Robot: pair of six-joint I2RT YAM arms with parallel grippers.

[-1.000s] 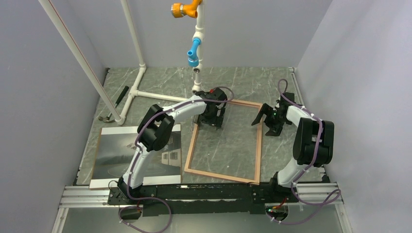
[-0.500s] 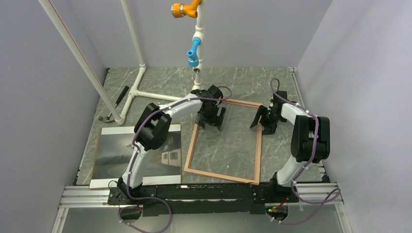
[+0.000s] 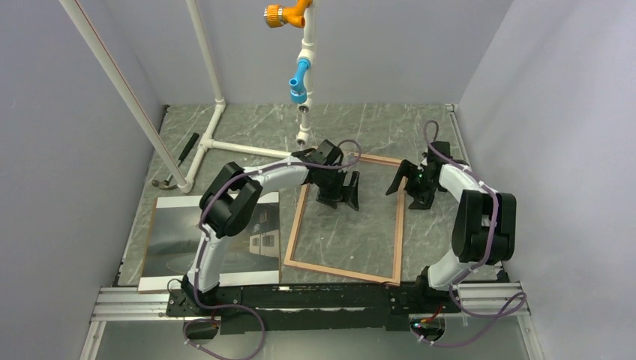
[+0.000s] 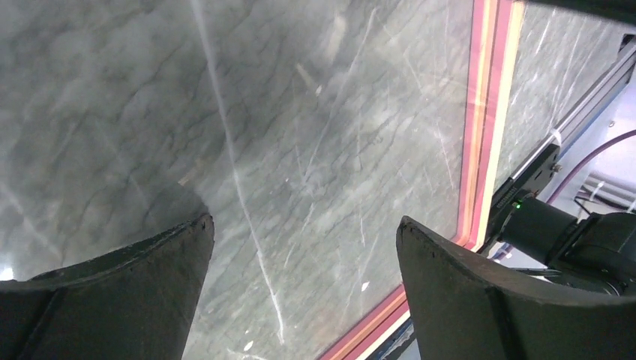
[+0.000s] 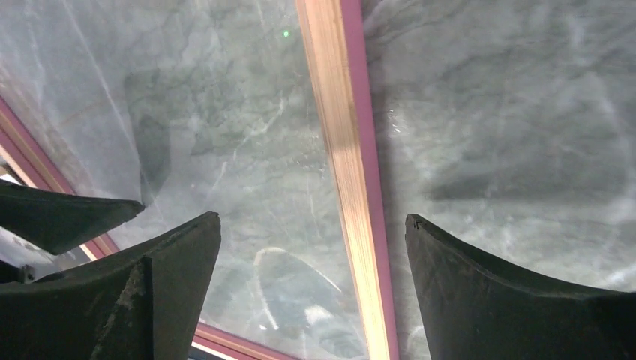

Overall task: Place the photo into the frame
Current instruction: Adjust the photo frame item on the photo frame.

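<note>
Pipe stand (image 3: 232, 146) (white) close behind frame (image 3: 337, 272)

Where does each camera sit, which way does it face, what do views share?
Top external: high behind the robot, looking down on the grey marbled table; shows left arm, right arm, glossy house photo, thin pink-and-tan rectangular frame.
Left wrist: faces down inside the frame, past the open left gripper.
Right wrist: faces down at the frame's right rail, past the open right gripper.
All three share the frame.

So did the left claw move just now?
Yes. The left gripper has slid away from the white pipe stand, toward the near edge, over the frame.
</note>
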